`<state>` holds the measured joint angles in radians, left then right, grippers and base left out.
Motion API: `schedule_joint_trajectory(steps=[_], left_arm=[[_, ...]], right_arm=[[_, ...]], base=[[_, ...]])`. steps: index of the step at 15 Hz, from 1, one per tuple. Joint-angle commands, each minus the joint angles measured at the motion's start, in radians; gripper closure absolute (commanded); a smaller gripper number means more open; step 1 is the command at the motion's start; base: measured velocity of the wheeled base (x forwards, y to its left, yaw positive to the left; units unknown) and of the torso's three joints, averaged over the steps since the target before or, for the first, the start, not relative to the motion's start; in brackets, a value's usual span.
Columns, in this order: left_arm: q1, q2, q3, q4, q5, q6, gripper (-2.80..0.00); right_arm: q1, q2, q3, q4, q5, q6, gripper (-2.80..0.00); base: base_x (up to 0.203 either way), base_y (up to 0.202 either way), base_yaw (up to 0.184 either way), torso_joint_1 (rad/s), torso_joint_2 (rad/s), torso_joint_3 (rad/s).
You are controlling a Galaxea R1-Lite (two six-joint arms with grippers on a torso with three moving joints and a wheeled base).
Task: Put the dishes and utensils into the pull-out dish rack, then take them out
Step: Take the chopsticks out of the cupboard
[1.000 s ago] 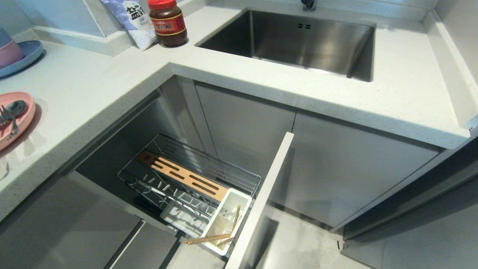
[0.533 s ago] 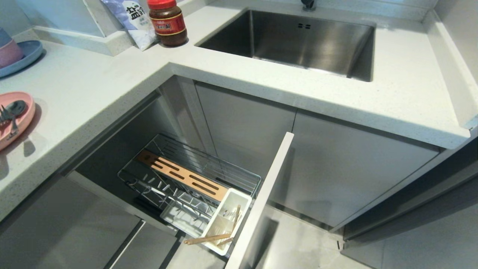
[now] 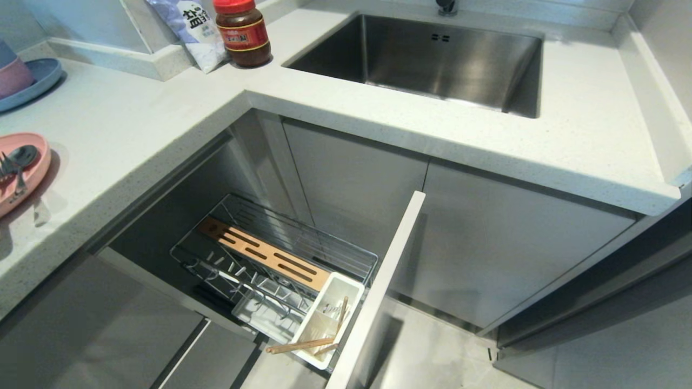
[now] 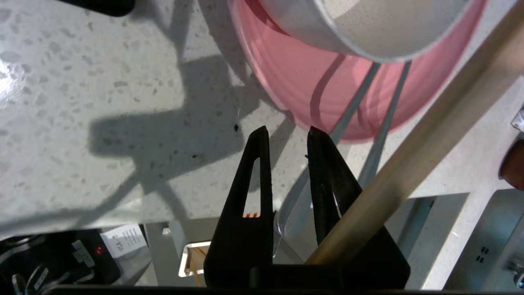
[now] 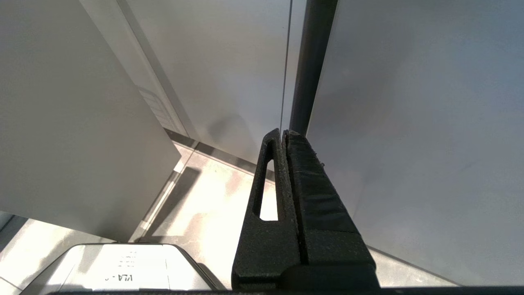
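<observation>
The chopsticks [image 3: 300, 344] lie in the dish rack [image 3: 281, 227]. Pink plate [image 3: 33, 178], fork [image 3: 6, 166] and spoon [image 3: 22, 155] wait on the counter. The left gripper [image 4: 287, 130] hangs beside the plate, narrowly parted around a wooden stick

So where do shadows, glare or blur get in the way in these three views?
Left wrist view: hard pincer shadows fall across the countertop with glare at its edge, and the cream bowl and a wooden stick close to the lens are blurred. Head view: soft, even light, dim inside the pull-out dish rack. Right wrist view: flat grey cabinet panels, little contrast.
</observation>
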<state>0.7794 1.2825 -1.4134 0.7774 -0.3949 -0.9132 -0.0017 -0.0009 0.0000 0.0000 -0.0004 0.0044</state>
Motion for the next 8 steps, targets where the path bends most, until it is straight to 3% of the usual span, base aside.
schedule_joint_trajectory(steps=[1,8], left_arm=[[0.007,0.046,0.001,0.005,-0.005,-0.015,0.00],[0.060,0.110,-0.002,0.006,-0.055,-0.035,0.00]], right_arm=[[0.000,-0.004,0.002,0.000,0.000,0.000,0.00],[0.000,-0.004,0.002,0.000,0.000,0.000,0.00]], base=[[0.000,0.000,0.000,0.000,0.00,0.000],[0.000,0.000,0.000,0.000,0.00,0.000]])
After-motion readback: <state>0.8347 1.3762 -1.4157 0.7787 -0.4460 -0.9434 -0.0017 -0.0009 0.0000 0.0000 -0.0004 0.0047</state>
